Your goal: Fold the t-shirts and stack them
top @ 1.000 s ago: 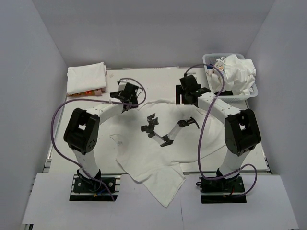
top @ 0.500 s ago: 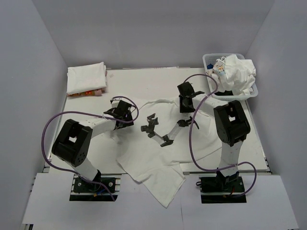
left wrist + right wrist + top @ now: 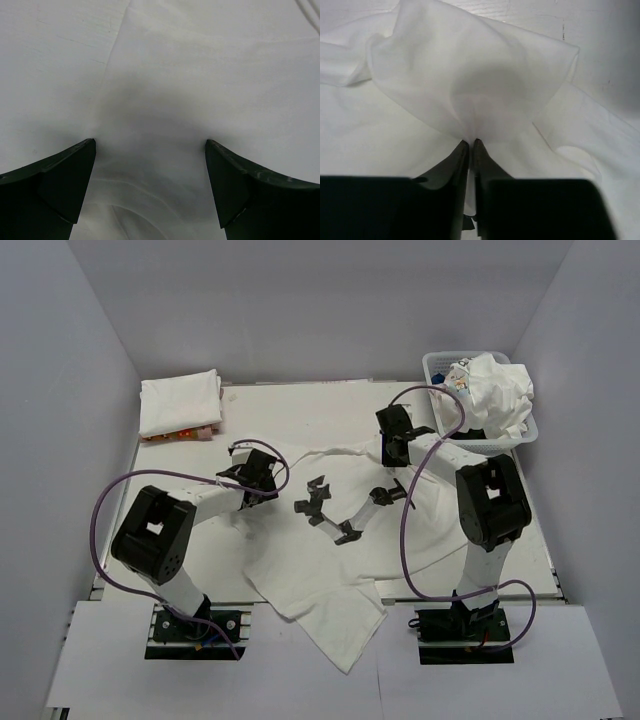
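A white t-shirt [image 3: 330,550] with a black chest print [image 3: 325,505] lies spread and rumpled in the middle of the table. My right gripper [image 3: 393,447] is at its far right part. In the right wrist view its jaws [image 3: 471,143] are pinched shut on a gathered fold of the white cloth [image 3: 470,85]. My left gripper [image 3: 250,480] rests low on the shirt's left edge. The left wrist view shows it [image 3: 150,145] wide open, with flat white cloth [image 3: 165,90] between the fingers. A folded white t-shirt [image 3: 180,405] lies at the back left.
A white lattice basket [image 3: 438,364] at the back right holds crumpled white shirts [image 3: 497,395]. Something orange-pink [image 3: 180,434] peeks out under the folded shirt. The spread shirt's lower corner [image 3: 345,645] hangs over the table's near edge between the arm bases.
My right gripper came down onto the shirt's far right part and closed on a fold of it. My left gripper moved nearer and down onto the shirt's left edge, staying open.
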Robot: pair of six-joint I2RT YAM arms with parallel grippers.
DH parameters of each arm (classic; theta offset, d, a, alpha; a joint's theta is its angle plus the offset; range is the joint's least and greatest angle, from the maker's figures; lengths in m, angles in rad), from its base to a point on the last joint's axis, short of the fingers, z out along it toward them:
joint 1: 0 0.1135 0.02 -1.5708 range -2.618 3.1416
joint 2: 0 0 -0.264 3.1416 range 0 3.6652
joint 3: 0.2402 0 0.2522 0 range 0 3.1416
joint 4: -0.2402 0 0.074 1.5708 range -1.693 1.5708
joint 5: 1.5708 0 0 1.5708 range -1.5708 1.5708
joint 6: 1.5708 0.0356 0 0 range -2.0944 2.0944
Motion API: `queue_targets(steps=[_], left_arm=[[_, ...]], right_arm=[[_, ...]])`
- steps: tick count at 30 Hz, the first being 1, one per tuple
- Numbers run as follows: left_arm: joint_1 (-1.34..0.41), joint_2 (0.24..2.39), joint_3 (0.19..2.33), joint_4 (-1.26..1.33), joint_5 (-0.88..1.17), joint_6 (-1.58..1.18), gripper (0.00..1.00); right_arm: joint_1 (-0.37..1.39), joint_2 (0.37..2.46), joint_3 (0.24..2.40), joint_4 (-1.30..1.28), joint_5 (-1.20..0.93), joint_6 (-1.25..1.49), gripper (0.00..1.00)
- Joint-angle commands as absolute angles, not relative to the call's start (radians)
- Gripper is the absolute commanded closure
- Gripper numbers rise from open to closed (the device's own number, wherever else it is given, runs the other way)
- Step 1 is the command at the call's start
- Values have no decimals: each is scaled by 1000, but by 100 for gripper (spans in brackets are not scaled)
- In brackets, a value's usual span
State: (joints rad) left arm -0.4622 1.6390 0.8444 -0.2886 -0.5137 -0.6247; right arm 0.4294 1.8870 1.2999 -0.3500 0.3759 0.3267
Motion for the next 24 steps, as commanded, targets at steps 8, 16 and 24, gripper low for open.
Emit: queue_targets(steps=[8,16,24], left_arm=[[-459,1724,904,-391,-611,-661,0],[-449,1755,940,-351,-611,-628,0],[-449,1816,985,-383,-620,-627,0]], right_arm=[[413,1885,1391,-273,414,250,100],[373,2080,1689,-81,566,54,100],[302,2516,2337,-32,761,-234,30]])
